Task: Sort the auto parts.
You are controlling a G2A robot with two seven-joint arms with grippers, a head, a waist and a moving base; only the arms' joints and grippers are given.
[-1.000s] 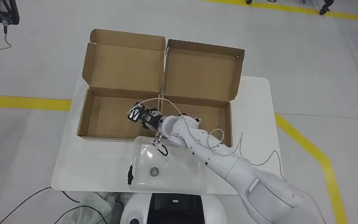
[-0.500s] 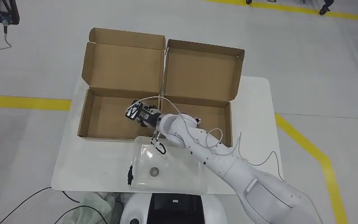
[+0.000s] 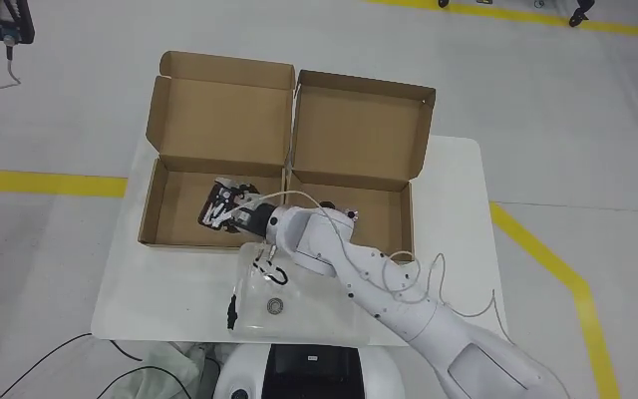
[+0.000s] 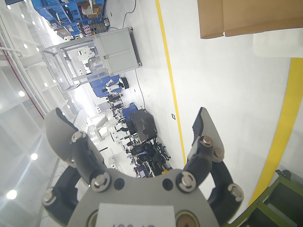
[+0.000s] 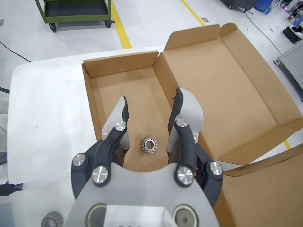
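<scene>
On the white tabletop (image 3: 449, 199), two open brown cardboard boxes line the far edge. The left box (image 5: 132, 90) holds one toothed metal bearing ring (image 5: 149, 145), lying free under the right gripper (image 5: 151, 98), whose jaws are spread. The left gripper (image 4: 129, 112) is spread too, holding nothing. Three parts look sorted. A second ring (image 3: 277, 304) waits in the clear plastic tray (image 3: 254, 289) at the near edge, behind the box's near wall.

right pincer (image 5: 151, 98) angled downward, spread apart, left pincer (image 4: 129, 112) spread wide
</scene>
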